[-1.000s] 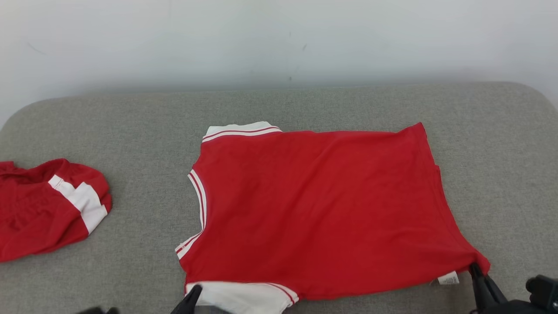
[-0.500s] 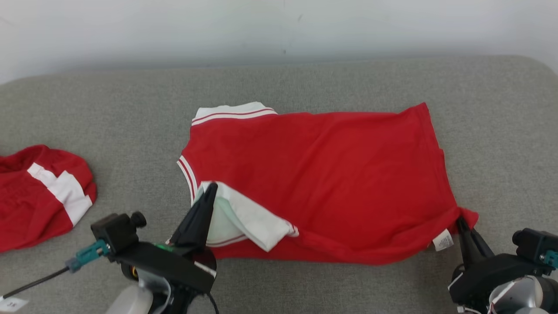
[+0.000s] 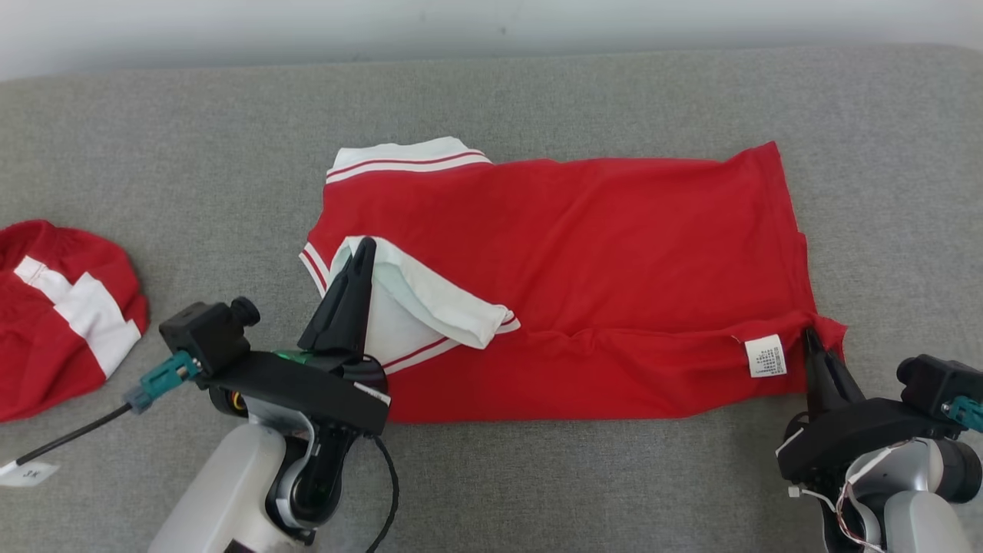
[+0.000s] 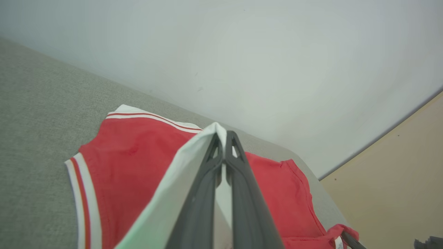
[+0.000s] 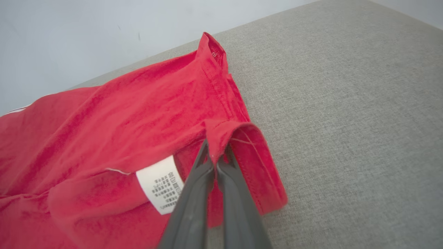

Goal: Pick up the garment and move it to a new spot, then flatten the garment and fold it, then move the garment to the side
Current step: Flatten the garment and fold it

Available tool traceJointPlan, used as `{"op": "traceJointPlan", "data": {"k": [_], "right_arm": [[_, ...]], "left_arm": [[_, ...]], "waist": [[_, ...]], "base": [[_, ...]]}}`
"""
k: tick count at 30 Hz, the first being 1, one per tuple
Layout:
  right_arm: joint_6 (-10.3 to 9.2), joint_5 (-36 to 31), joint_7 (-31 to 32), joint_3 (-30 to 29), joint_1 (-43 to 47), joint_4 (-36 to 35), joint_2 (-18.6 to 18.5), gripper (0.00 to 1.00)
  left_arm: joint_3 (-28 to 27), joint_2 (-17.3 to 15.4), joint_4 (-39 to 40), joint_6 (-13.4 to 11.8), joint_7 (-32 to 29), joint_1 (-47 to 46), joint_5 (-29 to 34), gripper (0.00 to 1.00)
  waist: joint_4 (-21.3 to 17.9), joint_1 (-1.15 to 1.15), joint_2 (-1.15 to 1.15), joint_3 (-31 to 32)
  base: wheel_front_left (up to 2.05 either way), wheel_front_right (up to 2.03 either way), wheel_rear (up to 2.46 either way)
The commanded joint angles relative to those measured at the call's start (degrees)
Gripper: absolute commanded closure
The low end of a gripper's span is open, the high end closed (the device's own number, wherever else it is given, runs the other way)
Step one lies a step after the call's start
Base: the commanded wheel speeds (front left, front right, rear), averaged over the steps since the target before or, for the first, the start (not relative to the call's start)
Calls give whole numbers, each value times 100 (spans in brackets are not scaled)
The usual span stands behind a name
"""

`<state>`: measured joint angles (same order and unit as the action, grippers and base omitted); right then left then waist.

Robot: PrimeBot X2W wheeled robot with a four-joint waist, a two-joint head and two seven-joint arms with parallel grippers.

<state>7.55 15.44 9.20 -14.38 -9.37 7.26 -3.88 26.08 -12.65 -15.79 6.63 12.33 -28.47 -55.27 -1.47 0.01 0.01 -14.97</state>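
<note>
The left end effector (image 3: 365,247) is pinching closed on the white sleeve (image 3: 438,303) of the red knit shirt with white striped trim (image 3: 599,246), holding that sleeve over the red body. The right end effector (image 3: 809,336) is clamping shut on the shirt's near hem corner, just beside a white care label (image 3: 765,355). The shirt is lying across the middle of the grey fabric-covered desk (image 3: 537,476). A crumpled red-and-white garment (image 3: 54,322) is sitting well apart at the left edge.

The other red garment (image 3: 54,346) runs off the left edge; the care label (image 3: 766,355) print is illegible.

Head view overlooks the garment (image 3: 599,253); wrist views face it closely.
</note>
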Motion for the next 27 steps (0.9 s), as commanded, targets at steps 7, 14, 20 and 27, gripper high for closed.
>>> {"op": "traceJointPlan", "data": {"k": [7, 14, 20, 27], "right_arm": [[-14, -210, -120, -124, -206, 115, 73, 100], [-14, -300, -206, -240, -298, 195, 96, 100], [-14, -353, -278, -363, -335, 274, 109, 100], [-14, -269, -345, -198, -471, 411, 112, 100]], "left_arm": [[33, 67, -254, 38, 90, -396, 142, 100], [74, 75, -481, 53, 132, -601, 195, 100], [103, 104, -628, 61, 149, -745, 236, 100], [160, 79, -860, 41, 128, -872, 319, 100]], "waist": [[45, -1, -1, -165], [-1, -1, -1, -240], [-21, -1, -1, -278], [-48, -1, -1, -307]], "base": [[0, 0, 0], [0, 0, 0], [0, 0, 0], [0, 0, 0]]}}
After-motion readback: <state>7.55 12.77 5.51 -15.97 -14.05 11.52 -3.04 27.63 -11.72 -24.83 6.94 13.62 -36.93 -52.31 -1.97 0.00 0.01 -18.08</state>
